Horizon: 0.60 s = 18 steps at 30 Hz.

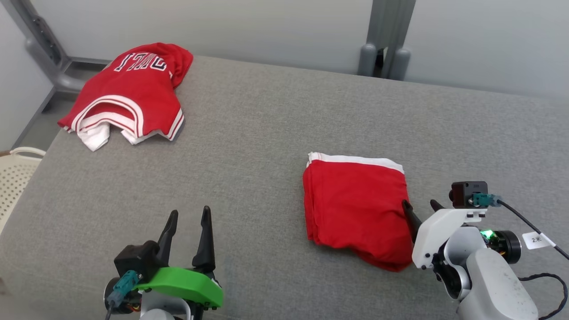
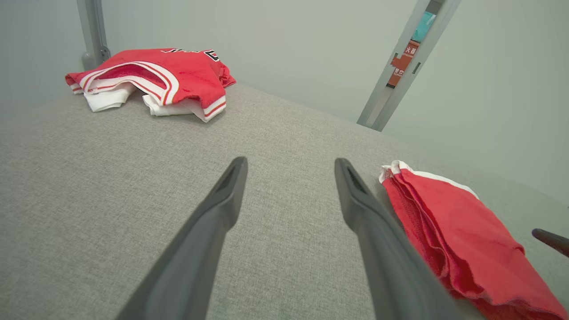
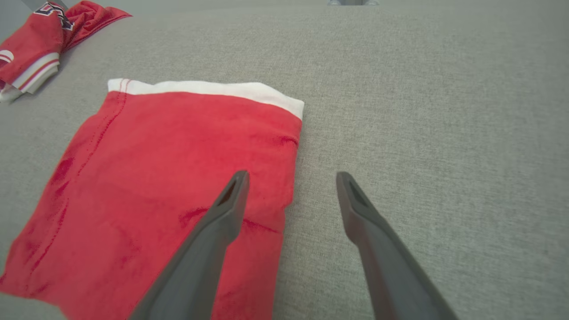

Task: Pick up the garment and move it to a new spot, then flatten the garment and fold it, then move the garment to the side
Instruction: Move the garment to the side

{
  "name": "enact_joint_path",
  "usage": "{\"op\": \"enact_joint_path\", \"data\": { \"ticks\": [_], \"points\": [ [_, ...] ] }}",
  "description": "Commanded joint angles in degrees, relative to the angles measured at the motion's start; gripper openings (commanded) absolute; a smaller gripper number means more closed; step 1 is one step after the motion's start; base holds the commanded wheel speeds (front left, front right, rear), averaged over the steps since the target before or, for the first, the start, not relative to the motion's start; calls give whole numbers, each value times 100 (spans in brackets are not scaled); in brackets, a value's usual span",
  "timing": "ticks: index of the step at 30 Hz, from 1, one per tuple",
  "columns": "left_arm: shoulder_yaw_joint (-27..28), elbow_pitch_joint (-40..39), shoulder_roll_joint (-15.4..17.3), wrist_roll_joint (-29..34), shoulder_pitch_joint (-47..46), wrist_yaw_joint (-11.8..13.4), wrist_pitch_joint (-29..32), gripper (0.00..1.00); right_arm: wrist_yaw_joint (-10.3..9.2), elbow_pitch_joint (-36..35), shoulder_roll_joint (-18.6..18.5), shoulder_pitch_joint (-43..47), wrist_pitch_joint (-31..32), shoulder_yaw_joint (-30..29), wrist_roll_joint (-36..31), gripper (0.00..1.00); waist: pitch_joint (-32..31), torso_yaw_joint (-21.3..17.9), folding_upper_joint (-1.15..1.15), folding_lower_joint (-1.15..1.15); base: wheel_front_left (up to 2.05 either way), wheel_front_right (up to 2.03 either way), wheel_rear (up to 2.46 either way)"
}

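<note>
Lying folded on the grey surface [image 1: 266,133], the garment [image 1: 355,209] seems ready for shifting aside, hence the right gripper [image 1: 419,203] at its edge and the left gripper [image 1: 190,211] apart from it, each spread and empty.

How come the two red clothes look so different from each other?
The jersey lies rumpled at the far left; the folded garment is a neat flat rectangle on the right. The jersey has white letters and striped trim; the folded garment shows one white band along its far edge. Both are red and lie on the grey surface.
</note>
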Motion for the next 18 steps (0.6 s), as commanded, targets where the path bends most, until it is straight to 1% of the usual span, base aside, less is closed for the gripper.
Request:
{"op": "enact_joint_path", "data": {
  "ticks": [1,3,8,10,11,12,13,16,18],
  "points": [
    [37,10,-4,46,-97,-17,-2,100,-7,102,-21,-93,31,-33,-24,100,251,315,0,0,0,0,0],
    [65,5,-20,46,-94,-31,-2,100,-8,302,-21,-139,103,-71,-70,100,312,406,0,0,0,0,0],
    [133,20,-60,106,-64,-79,-2,100,-7,646,-21,-229,184,15,189,100,385,486,0,0,0,0,0],
    [162,28,-60,133,-34,-83,-2,100,-7,724,-14,-239,160,82,269,43,391,452,0,0,0,0,0],
    [165,31,-60,146,-24,-91,-2,100,-7,753,-12,-242,159,111,297,30,388,429,0,0,0,0,0],
    [165,31,-61,160,-17,-94,-2,100,-7,769,-11,-263,121,137,300,12,386,384,0,0,0,0,0],
    [173,29,-62,167,-15,-98,-2,100,-7,776,-14,-292,93,151,315,0,385,332,0,0,0,0,0],
    [164,24,-60,206,-27,-120,-2,100,-8,780,-21,-404,-31,159,287,0,400,157,0,0,0,0,0],
    [176,-6,-51,226,-35,-115,-2,100,-9,758,-44,-516,-154,140,239,0,441,-43,0,0,0,0,0]
  ]
}}
